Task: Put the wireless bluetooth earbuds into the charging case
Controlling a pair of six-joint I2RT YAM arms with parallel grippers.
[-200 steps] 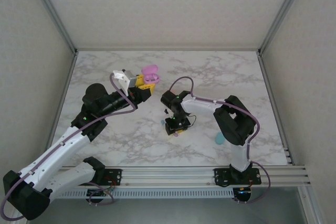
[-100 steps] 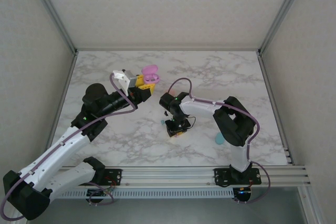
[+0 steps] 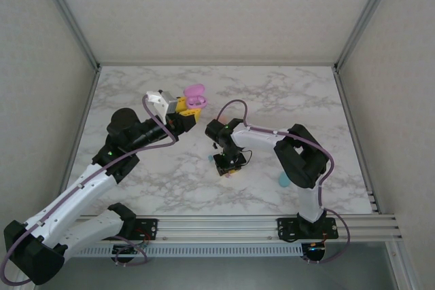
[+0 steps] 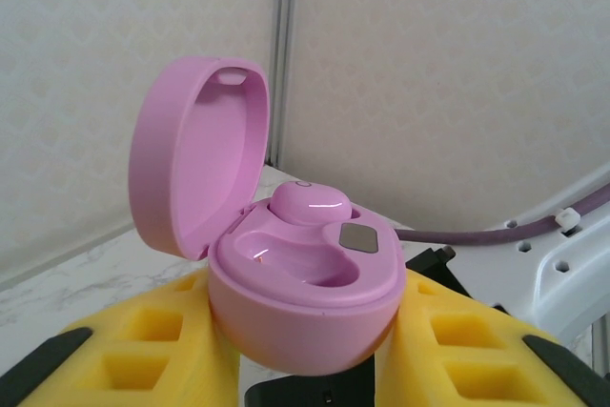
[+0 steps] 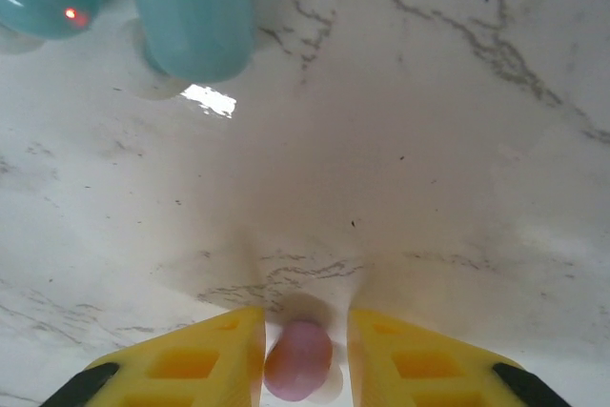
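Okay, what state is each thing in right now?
pink case: lid open, clamped in left gripper.
seated pink earbud: docked in case, other slot empty.
loose pink earbud: on table, flanked by right gripper, grip unclear.
teal earbuds: loose on table, one glowing red.

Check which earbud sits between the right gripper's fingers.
The pink earbud on the marble; the two teal earbuds lie farther off, and the other pink one is seated in the case.

Marble-look tabletop [image 3: 136,93], white w/ grey veins, evenly lit, soft glare. Pale textured walls [image 3: 217,5] at 9, 12 & 3 o'clock. Alu posts [image 3: 70,18] in far corners, 11 & 1. Alu rail [image 3: 224,223] along 6 o'clock edge.
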